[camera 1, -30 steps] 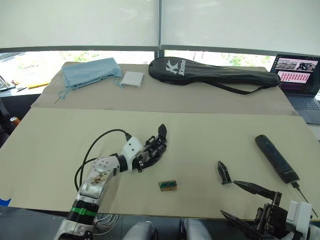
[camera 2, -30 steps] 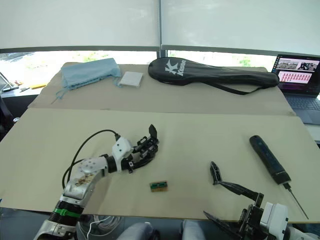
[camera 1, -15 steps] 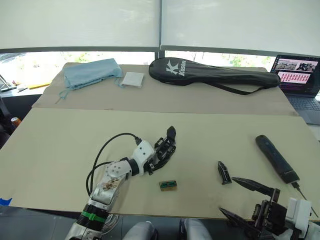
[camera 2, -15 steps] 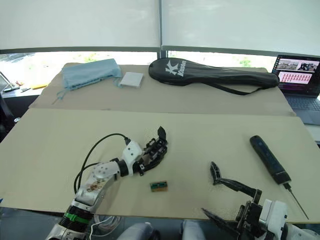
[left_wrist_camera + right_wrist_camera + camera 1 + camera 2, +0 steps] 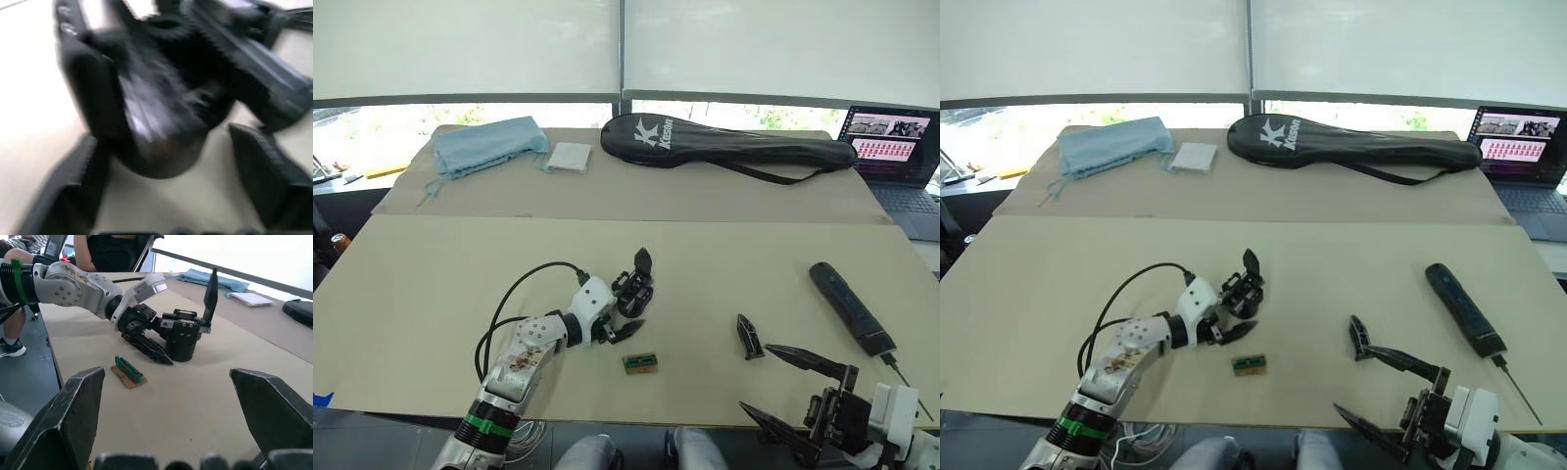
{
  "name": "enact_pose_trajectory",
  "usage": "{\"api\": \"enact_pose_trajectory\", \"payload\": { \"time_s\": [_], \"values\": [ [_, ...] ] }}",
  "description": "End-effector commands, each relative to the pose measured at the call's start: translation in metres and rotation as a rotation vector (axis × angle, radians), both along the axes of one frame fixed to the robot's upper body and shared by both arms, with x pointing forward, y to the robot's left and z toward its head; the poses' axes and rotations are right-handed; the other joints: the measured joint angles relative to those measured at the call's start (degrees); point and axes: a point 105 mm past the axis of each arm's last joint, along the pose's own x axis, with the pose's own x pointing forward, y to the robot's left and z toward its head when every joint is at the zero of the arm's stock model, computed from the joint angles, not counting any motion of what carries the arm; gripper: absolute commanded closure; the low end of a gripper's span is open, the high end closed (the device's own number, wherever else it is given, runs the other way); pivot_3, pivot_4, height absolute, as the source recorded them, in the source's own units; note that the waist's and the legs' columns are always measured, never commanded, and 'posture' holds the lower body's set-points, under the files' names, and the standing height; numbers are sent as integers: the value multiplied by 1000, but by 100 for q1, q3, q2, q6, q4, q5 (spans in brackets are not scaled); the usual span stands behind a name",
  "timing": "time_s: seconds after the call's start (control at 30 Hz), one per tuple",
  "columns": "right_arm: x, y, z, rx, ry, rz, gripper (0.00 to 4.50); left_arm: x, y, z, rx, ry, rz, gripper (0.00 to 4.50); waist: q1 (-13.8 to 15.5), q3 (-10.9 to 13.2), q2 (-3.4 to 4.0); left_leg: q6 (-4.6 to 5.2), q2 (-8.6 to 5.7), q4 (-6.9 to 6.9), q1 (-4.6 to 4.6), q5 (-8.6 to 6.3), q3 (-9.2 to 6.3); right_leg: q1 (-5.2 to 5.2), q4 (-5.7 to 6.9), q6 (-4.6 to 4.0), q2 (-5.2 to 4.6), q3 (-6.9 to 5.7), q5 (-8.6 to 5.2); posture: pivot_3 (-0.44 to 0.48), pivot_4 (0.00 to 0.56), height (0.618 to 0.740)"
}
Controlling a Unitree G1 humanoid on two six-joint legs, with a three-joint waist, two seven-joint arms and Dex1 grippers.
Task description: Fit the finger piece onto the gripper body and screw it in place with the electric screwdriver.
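Left eye view, going left to right: a crumpled pale blue cloth and a flat white packet lie on the far table. Nearer, the left gripper has its two black fingers spread around the round base of the gripper body. Whether they press on it cannot be told, as the left wrist view is blurred. The body stands upright with its pointed finger up. Just in front lies a small green-and-brown block. The long black racket bag behind reads "Kason" in white. The finger piece, a matte black wedge, lies loose on the tan table. The right gripper is wide open and empty, partly cut off at the edge. The electric screwdriver lies well right, its thin bit toward the robot. A laptop is cropped; its screen text is unreadable.
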Motion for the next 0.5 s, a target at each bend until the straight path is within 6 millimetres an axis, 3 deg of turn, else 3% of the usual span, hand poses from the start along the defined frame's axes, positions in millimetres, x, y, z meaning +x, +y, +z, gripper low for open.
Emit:
{"api": "enact_pose_trajectory", "payload": {
  "time_s": [0.03,0.27,0.37,0.5],
  "values": [
    [-3,0,2,1,-13,9,0,-2,6,-1,14,16,-9,41,-6,-1,1,-1,0,0,2,0,0,1,1,0,0,1,0,0,150,740],
    [0,0,2,1,-19,11,0,11,36,8,30,21,-109,41,-15,-4,6,-9,2,-1,9,4,0,1,7,-1,4,1,0,0,150,740],
    [5,-2,13,41,-33,5,0,16,49,13,8,86,-247,41,-13,-5,8,-9,1,-1,10,6,0,0,10,-3,5,-1,1,0,150,740],
    [3,1,15,16,-23,59,0,26,52,15,81,42,-397,41,-13,-3,4,-6,-3,4,9,7,1,0,7,-5,22,-6,2,0,150,740]
  ]
}}
